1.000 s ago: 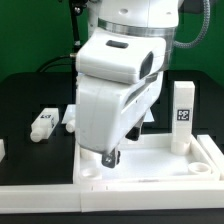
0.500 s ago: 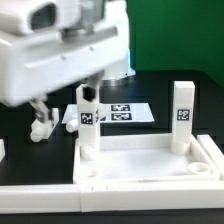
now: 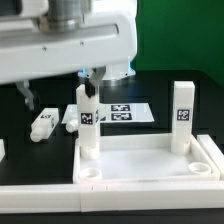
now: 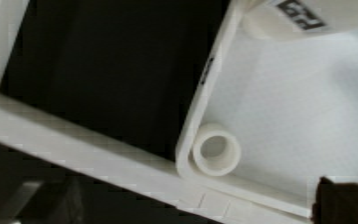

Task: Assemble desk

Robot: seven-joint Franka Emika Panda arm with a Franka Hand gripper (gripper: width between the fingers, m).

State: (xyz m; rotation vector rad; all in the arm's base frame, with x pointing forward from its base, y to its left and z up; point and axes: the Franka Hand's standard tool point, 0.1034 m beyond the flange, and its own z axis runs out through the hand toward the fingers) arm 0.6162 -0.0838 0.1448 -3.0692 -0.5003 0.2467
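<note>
Gripper [image 3: 60, 95]: upper left of frame, jaws spread wide, nothing held. Tabletop [image 3: 150, 158]: flat across the bottom, with standing legs [image 3: 182, 115] in its far corners. Loose leg [image 3: 42, 122]: centre left, lying down, below the gripper. Its long axis rises slightly rightward. It is the likely next pick.

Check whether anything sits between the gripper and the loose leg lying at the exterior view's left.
Nothing visible does. The open gripper hangs above the loose leg on the black table, with clear space between. One fingertip appears in front of the top of the upright leg in the far corner of the tabletop.
</note>
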